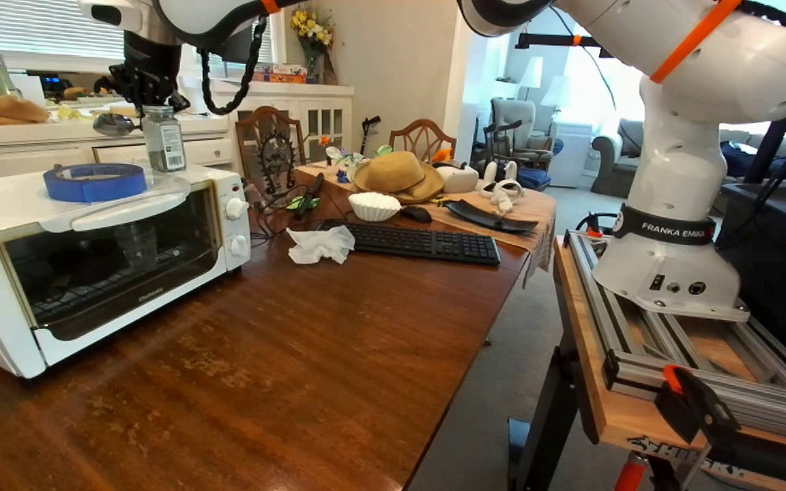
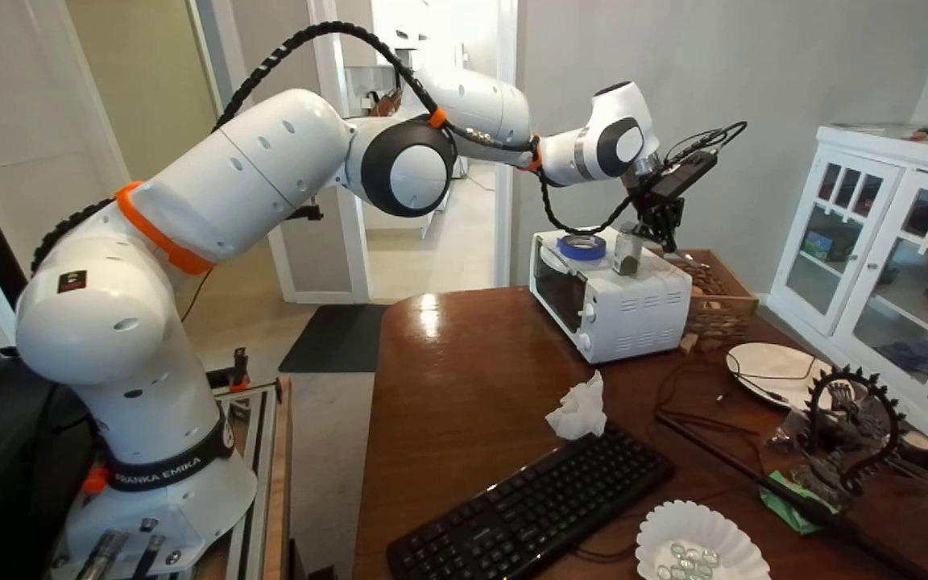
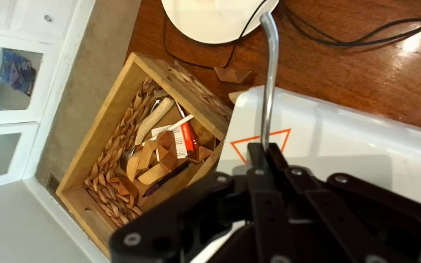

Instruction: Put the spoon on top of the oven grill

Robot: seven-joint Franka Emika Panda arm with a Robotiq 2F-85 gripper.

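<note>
A: Where do we find the spoon (image 3: 270, 78)?
B: Wrist view, upper centre, pinched in the gripper (image 3: 265, 146); we trace its long axis up-frame, past the edge of the toaster oven (image 3: 342, 128), whose top spreads frame-right.

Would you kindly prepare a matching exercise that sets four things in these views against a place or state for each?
1. spoon
2. tape roll
3. jar
4. keyboard

A. upright on the oven grill
B. black, lying on the table
C. gripped by the hand
D. blue, lying on the oven grill

Pairs: 1-C, 2-D, 3-A, 4-B.
</note>
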